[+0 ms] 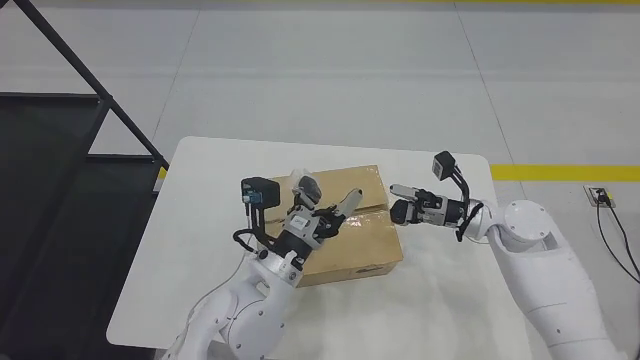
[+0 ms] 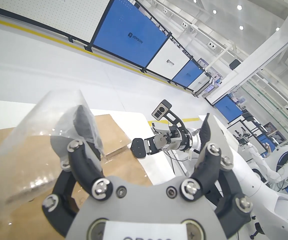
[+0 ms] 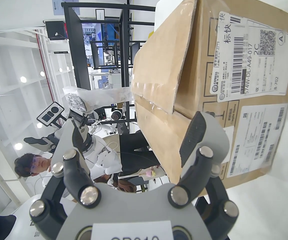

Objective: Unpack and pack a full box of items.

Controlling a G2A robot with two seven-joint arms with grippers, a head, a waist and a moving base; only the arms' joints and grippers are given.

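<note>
1. The cardboard box point(image 1: 372, 243) lies in the middle of the white table point(image 1: 200, 250). It is brown and oblong, with its top flaps folded down along a seam that carries shiny clear tape.
2. In the right wrist view, the box's point(image 3: 184, 51) end face carries white shipping labels point(image 3: 249, 58) with barcodes. One flap edge stands slightly proud at that end.
3. The left gripper point(image 1: 330, 196) hangs over the box top, its fingers spread wide apart and pinching nothing between them.
4. A strip of clear tape is stuck to one finger of the left gripper point(image 2: 144, 118), above the box point(image 2: 124, 161). From the right wrist view, the tape looks crumpled around the finger.
5. The right gripper point(image 1: 400, 203) sits just beside the box's labelled end. Its fingers are also spread, and one pad is near the cardboard; whether it touches cannot be told point(image 3: 134, 123).
6. A black frame rack point(image 1: 60, 160) stands off the table's left side. A yellow floor line point(image 1: 560, 172) runs behind the table.
</note>
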